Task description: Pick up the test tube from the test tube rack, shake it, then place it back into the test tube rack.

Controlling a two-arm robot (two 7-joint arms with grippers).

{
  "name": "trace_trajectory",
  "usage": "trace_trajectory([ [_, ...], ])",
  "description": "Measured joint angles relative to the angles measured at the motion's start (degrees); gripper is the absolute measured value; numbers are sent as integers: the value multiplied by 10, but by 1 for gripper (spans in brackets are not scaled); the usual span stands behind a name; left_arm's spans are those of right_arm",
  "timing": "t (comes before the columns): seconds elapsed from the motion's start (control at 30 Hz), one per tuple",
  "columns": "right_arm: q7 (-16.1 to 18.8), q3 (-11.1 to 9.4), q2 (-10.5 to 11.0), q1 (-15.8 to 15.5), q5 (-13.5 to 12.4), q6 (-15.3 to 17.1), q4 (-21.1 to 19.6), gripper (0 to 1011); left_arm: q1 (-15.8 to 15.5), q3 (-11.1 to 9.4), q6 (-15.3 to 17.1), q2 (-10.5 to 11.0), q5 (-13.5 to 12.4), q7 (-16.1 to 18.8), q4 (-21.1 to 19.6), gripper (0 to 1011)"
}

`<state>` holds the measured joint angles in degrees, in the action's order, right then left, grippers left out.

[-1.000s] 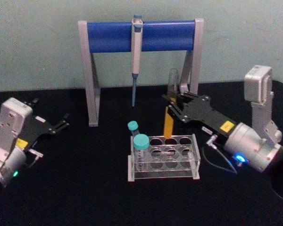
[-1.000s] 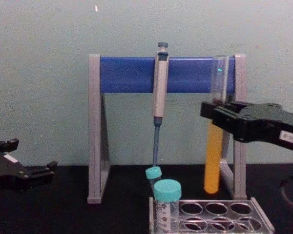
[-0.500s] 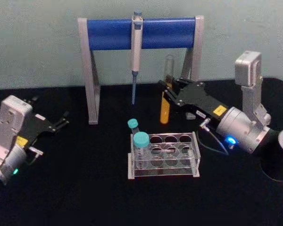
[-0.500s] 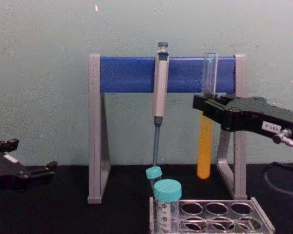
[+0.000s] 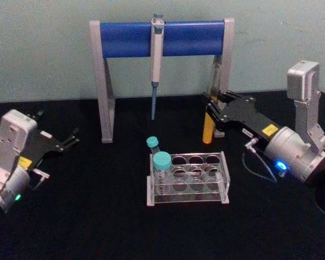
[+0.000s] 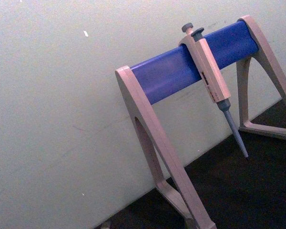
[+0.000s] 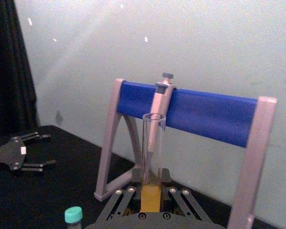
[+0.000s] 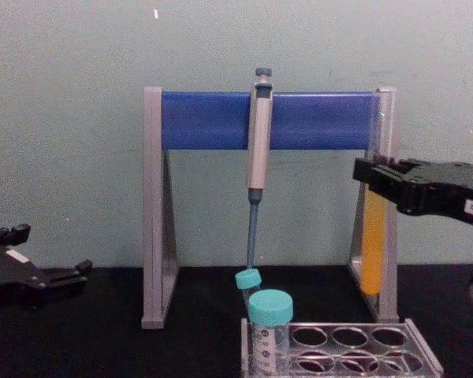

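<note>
Scene: grey-and-blue pipette stand (image 5: 162, 38) at the back of the black counter (image 5: 97, 227), with a pipette (image 5: 156, 54) hanging from the middle of its bar, tip down and off the counter.

Test tube rack (image 5: 188, 179) sits in front of the stand, centre. Two teal-capped tubes (image 5: 162, 162) stand in its left-hand column; the other holes are open.

Obstruction: the stand's right leg (image 8: 388, 236). In the chest view the test tube (image 8: 371, 252) overlaps that leg. It's close beside it, but contact or gap is hard to call from these angles.

Test tube is out of the rack, upright, held in the air behind the rack and to its right. Orange-yellow liquid fills the lower part, the top is clear and uncapped. Its round bottom hangs above the level of the rack top.

Right gripper (image 5: 212, 111) reaches in from the right, fingers clamped on the tube at about mid-height, just above the liquid. The right wrist view shows a finger on each side of the glass.

Left gripper (image 5: 60, 129) rests low at the left, well apart from the rack, fingers spread, holding nothing.
</note>
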<state>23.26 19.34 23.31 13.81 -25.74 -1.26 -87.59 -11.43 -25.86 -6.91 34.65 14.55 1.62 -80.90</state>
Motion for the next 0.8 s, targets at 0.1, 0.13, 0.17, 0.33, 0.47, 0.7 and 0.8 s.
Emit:
trace_trajectory([
  [0.1,-15,-8,4,-17,2,11,-20,229,0,0,0,0,0,0,0,1001],
  [0.13,-18,-10,5,-22,3,14,-26,229,0,0,0,0,0,0,0,1001],
  [0.17,-24,-14,6,-31,3,19,-35,229,0,0,0,0,0,0,0,1001],
  [0.33,-31,-20,9,-57,3,29,-65,229,0,0,0,0,0,0,0,1001],
  [0.47,-25,-17,9,-68,-2,34,-80,229,0,0,0,0,0,0,0,1001],
  [0.7,3,8,-1,-47,-9,35,-69,229,0,0,0,0,0,0,0,1001],
  [0.8,14,19,-7,-28,-10,30,-51,229,0,0,0,0,0,0,0,1002],
])
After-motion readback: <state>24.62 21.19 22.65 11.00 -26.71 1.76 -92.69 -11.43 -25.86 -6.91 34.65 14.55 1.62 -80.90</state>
